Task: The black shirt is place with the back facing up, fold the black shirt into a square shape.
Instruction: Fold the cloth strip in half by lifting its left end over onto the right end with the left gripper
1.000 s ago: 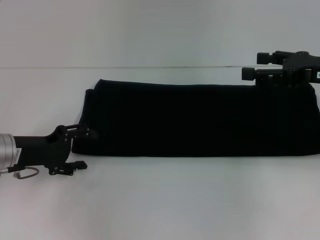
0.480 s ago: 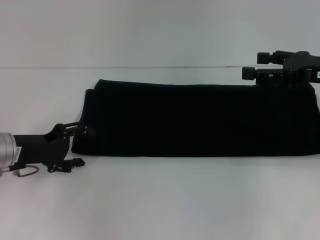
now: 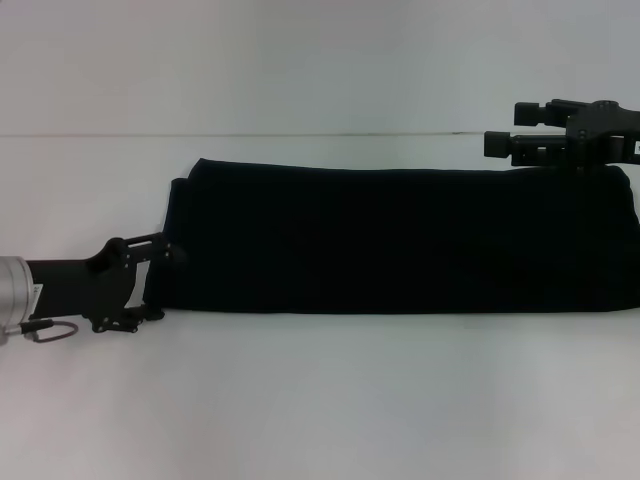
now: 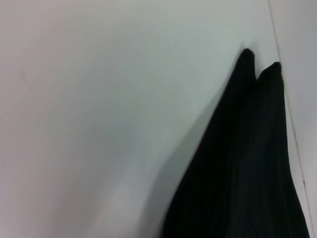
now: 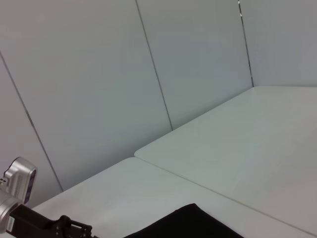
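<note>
A: Where's the black shirt rn?

B: Lying as a long band across the table, nearer the far edge, running from left of centre out to the right edge. Already folded lengthwise, so not square yet; I'd guess the crosswise folds remain.

A: Left gripper?

B: At the shirt's near-left corner, low on the tabletop. One finger sits over the cloth edge, the other down by the table, so the jaws look spread around the corner, not clenched yet. Left wrist view just shows shirt layers beside bare table.

A: Right gripper?

B: Hanging above the shirt's far edge, toward the far-right corner of the table. Fingers seem parted, nothing in them afaict.

A: So the step in hand?

B: Prob. pinching the left end to carry it over toward the right. To do it well: get the lower finger fully under ALL layers before closing, else only the top ply lifts and the fold skews. Right gripper should take the far-left corner too, imo, so both corners travel level. Lift just enough to clear, keep the edge parallel w/ the short side, lay it down flush w/ near and far edges.
</note>
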### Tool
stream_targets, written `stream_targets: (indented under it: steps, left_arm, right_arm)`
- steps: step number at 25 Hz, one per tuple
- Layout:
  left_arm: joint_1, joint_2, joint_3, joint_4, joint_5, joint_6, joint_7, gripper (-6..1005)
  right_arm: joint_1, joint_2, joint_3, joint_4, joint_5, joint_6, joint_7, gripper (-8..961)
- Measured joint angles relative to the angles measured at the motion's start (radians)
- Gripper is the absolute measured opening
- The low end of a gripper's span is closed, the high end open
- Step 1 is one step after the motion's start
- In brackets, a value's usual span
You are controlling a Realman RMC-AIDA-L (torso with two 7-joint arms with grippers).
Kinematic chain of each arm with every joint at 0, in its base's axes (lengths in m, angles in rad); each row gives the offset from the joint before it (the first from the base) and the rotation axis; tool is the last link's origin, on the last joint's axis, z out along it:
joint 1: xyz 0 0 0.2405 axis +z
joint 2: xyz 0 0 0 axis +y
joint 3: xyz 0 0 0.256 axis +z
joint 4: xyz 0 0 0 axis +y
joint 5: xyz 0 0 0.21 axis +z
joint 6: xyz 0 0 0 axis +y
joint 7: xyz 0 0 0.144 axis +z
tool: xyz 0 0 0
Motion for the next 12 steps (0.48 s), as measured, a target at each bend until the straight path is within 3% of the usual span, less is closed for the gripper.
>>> stream_targets:
  steps: [12]
  left_arm:
    - [-0.016, -0.005, 0.006, -0.006, -0.009, -0.037, 0.045, 908]
  right_arm:
    - [0.000, 0.000, 0.003, -0.001, 0.000, -0.003, 0.000, 945]
